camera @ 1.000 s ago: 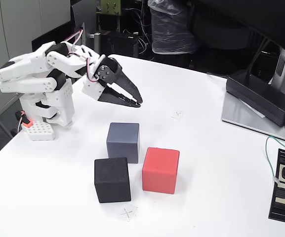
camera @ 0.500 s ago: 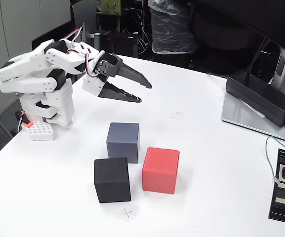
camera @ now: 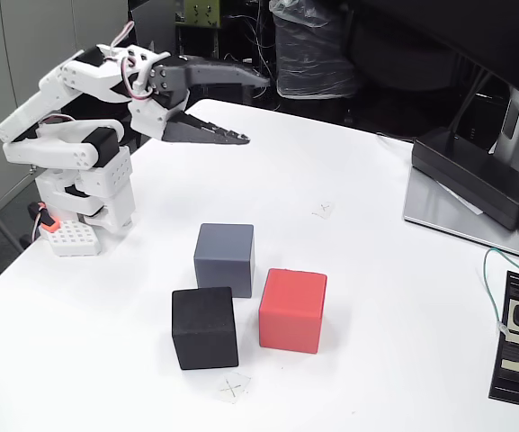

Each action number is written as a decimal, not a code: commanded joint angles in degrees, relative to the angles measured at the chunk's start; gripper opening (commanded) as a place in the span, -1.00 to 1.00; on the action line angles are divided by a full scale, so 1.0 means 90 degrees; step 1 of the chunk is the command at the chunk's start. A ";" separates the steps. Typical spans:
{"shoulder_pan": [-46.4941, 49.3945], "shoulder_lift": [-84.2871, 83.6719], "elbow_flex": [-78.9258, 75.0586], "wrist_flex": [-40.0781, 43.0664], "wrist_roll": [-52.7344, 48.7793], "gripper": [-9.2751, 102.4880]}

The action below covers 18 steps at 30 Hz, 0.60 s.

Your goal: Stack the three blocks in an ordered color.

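Three cubes sit close together on the white table (camera: 376,297) in the fixed view: a slate grey block (camera: 224,259) at the back, a black block (camera: 204,327) in front of it to the left, and a red block (camera: 292,309) to the right. None is stacked. My gripper (camera: 255,110) is raised at the upper left, well above and behind the grey block, its black jaws spread wide apart with nothing between them.
A long black power adapter (camera: 475,175) lies on a grey plate at the right. A black power strip (camera: 515,337) with a plugged cable lies at the right edge. Small pencil crosses mark the table near the blocks. The arm's white base (camera: 84,193) stands at the left edge.
The gripper has risen and swung back away from the blocks, and its jaws have opened much wider. The blocks have not moved.
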 commanded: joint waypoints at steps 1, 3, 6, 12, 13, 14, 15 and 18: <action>-0.0020 -0.0029 -0.0879 0.0645 0.0010 -0.38; -0.0020 -0.0078 -0.1406 0.1084 0.0020 -0.38; -0.0020 -0.0566 -0.2197 0.1592 0.0020 -0.38; -0.0020 -0.2969 -0.3672 0.2295 0.0010 -0.36; 0.0000 -0.3428 -0.3896 0.2412 0.0010 -0.36; 0.0010 -0.3887 -0.4092 0.2539 -0.0010 -0.36; 0.0010 -0.4316 -0.4277 0.2666 -0.0039 -0.36; 0.0020 -0.5391 -0.4727 0.3047 -0.0059 -0.36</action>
